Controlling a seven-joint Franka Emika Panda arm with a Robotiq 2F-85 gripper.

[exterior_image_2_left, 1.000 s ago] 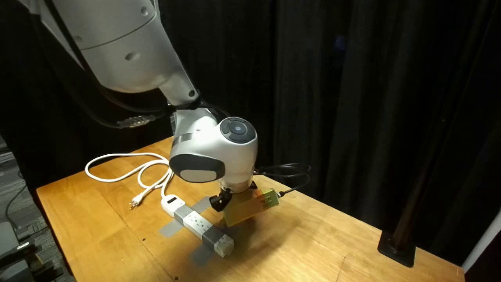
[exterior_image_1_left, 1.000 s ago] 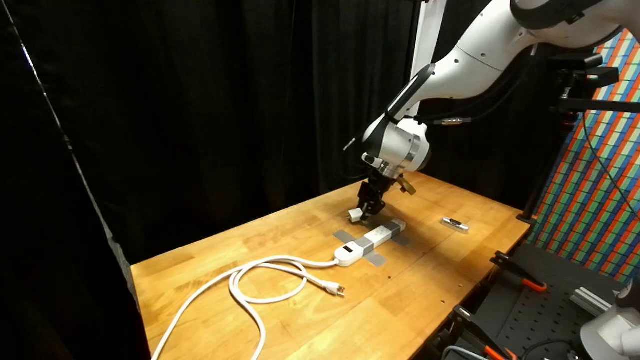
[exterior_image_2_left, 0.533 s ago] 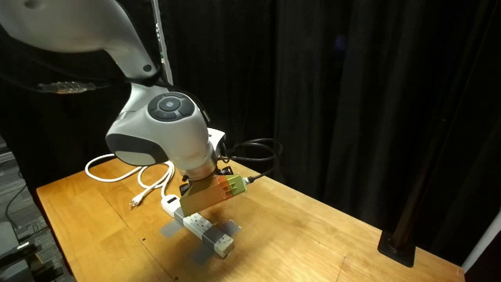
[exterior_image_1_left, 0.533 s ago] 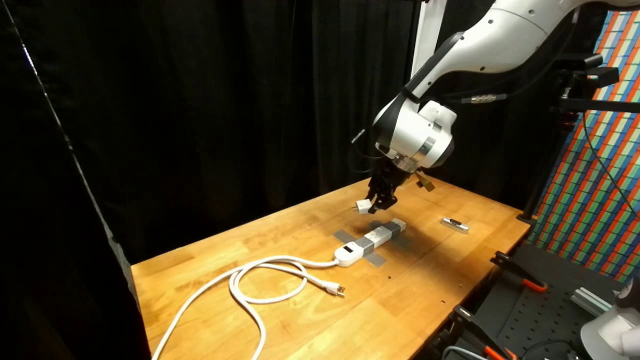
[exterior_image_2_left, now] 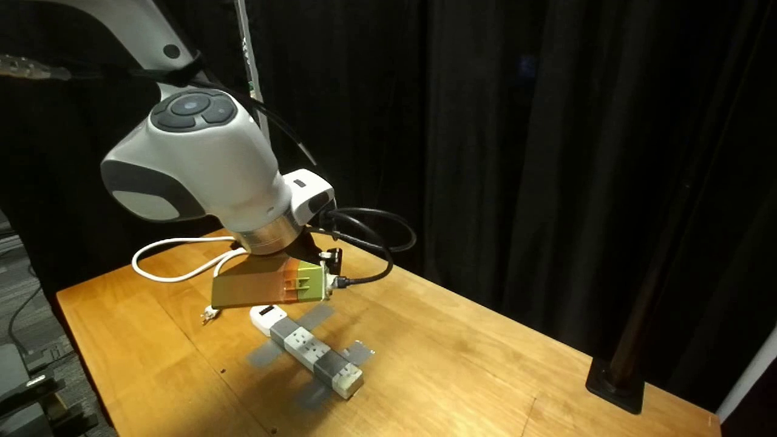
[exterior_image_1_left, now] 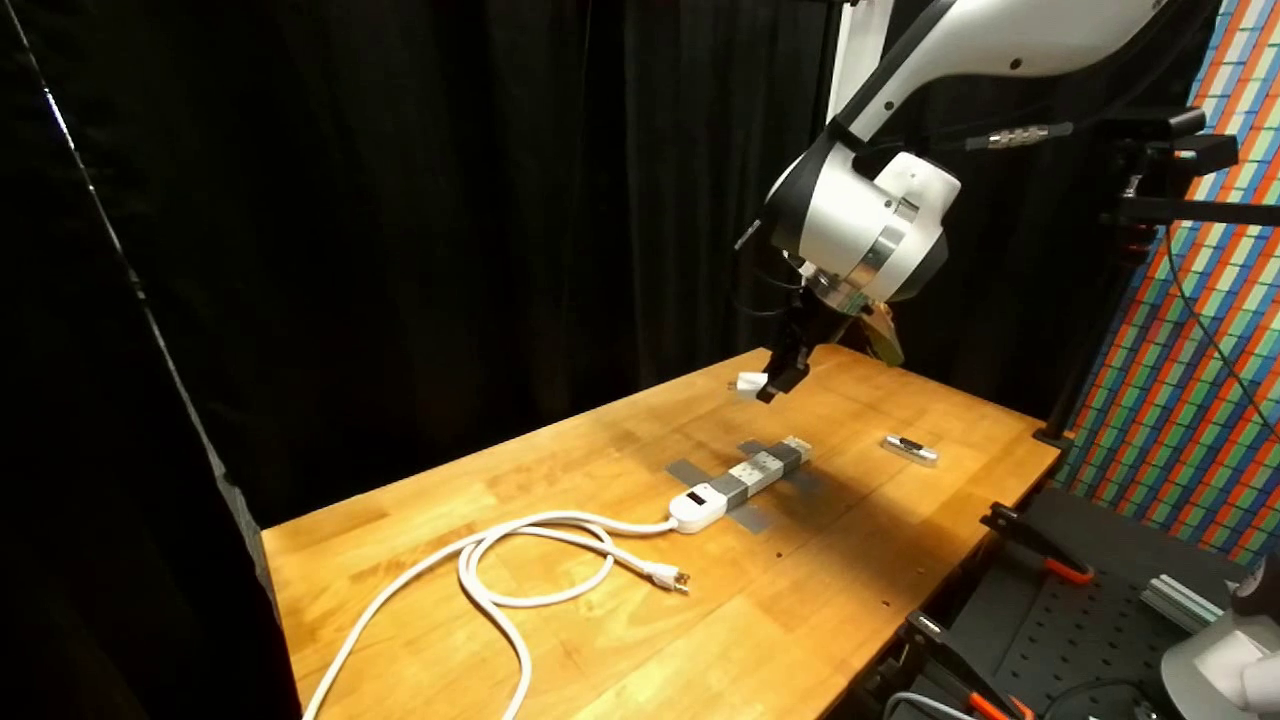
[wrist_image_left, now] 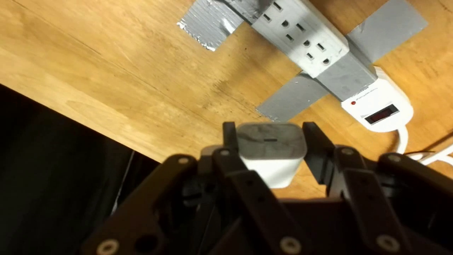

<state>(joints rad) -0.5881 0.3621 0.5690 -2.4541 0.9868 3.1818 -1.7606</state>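
Wrist view: gripper (wrist_image_left: 271,136) had white USB-C wall charger (wrist_image_left: 271,154) pinched, up off bench (wrist_image_left: 141,106), nr but apart from taped-down pwr strip (wrist_image_left: 318,53); in an ext. view, strip's cord (exterior_image_1_left: 560,517) looped beyond its switch (exterior_image_1_left: 697,497).

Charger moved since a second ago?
Yes: in an exterior view, the charger has shifted up and to the right in the picture, judged against the taped-down power strip, which hasn't moved.
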